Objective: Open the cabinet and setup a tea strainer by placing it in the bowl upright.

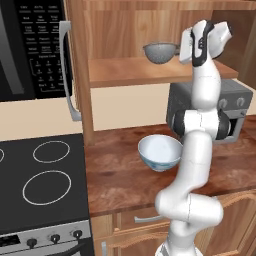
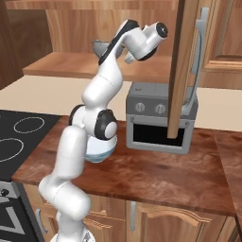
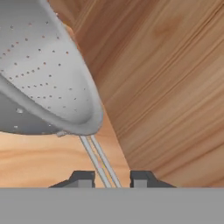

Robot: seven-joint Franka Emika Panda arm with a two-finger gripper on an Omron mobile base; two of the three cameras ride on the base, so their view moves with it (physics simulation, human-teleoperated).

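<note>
The cabinet (image 1: pixel 150 72) stands open, its right door (image 2: pixel 182 61) swung out towards me. On its wooden shelf rests the grey mesh tea strainer (image 1: pixel 161 51) (image 2: pixel 99 47), upright, with its thin handle pointing at my hand. My gripper (image 1: pixel 182 50) (image 2: pixel 108 53) is at the handle's end. The hand view shows the strainer (image 3: pixel 43 74) close up, and the gripper (image 3: pixel 111 177) has its fingers narrowed on either side of the two handle wires, with a small gap still showing. The white bowl (image 1: pixel 160 150) (image 2: pixel 99 153) sits on the counter below, partly behind my arm.
A grey toaster oven (image 1: pixel 235 107) (image 2: pixel 158 123) stands on the counter right of the bowl, under the open door. The black microwave (image 1: pixel 30 45) hangs to the left, above the black stove top (image 1: pixel 45 185). Drawer fronts line the counter's front edge.
</note>
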